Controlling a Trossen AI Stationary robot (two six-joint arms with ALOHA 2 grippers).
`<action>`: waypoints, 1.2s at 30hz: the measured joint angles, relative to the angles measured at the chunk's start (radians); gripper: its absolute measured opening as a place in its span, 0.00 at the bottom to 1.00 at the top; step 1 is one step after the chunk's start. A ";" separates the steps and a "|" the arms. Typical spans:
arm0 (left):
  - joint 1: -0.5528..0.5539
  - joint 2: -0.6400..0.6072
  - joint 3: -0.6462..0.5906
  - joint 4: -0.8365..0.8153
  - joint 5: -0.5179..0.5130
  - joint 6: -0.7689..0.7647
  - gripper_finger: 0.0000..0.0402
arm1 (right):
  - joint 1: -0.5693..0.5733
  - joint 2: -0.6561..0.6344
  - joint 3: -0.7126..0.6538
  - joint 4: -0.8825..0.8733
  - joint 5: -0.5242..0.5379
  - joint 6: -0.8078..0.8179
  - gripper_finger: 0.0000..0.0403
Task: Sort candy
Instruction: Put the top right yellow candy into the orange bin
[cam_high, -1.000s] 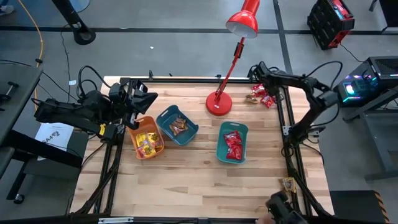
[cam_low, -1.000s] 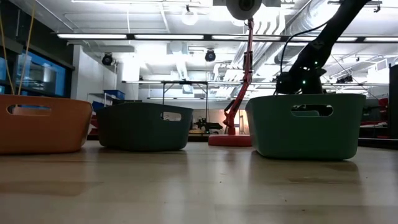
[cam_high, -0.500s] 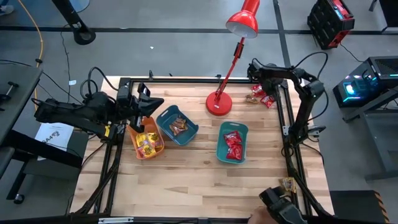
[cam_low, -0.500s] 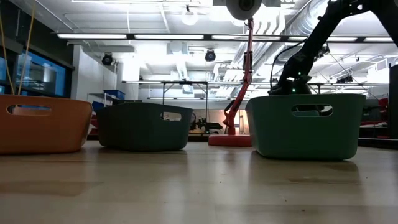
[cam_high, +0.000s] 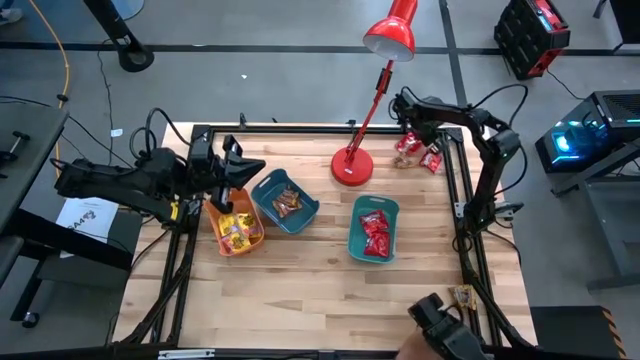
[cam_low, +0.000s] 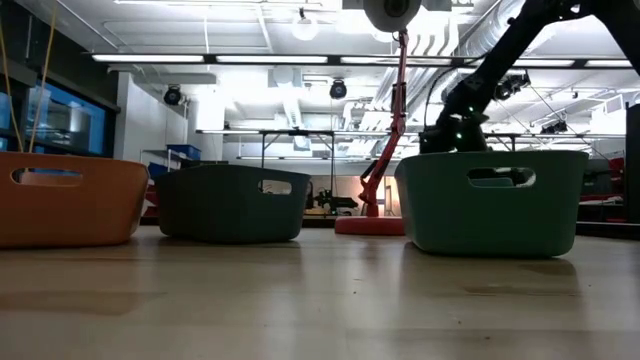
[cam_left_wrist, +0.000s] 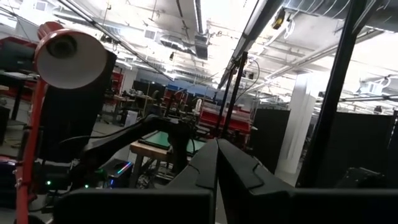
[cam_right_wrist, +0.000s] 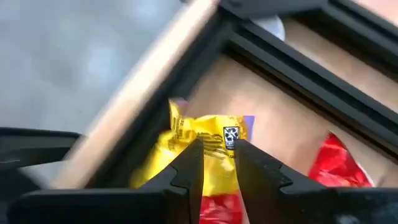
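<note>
With narrowly parted fingers, the right gripper (cam_right_wrist: 217, 163) hangs over a yellow candy (cam_right_wrist: 205, 146) in the loose pile beyond the red lamp (cam_high: 352, 166); better to straddle that packet alone, avoiding the red candy (cam_right_wrist: 339, 163) beside it, while the left gripper (cam_high: 240, 170), closed and empty, waits by the orange bin (cam_high: 237, 232).

Three bins (cam_low: 228, 203) on wooden table (cam_low: 320, 300)

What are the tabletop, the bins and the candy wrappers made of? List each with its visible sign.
Tabletop: apparently wood, pale planks with visible grain and seams.
Orange bin and teal bin: likely moulded plastic, matte, smooth walls with cut-out handles.
Yellow candy: probably glossy foil or plastic film, crinkled, printed.
</note>
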 joint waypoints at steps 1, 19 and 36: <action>0.000 -0.002 0.000 -0.003 0.001 0.000 0.00 | 0.006 0.000 0.011 0.001 0.013 -0.002 0.21; 0.001 -0.038 0.000 -0.130 0.000 -0.034 0.00 | -0.010 0.018 -0.071 0.131 -0.079 -0.165 0.19; 0.000 -0.037 0.000 -0.142 -0.011 -0.104 0.00 | 0.118 -0.219 -0.072 -0.116 0.082 -0.587 0.00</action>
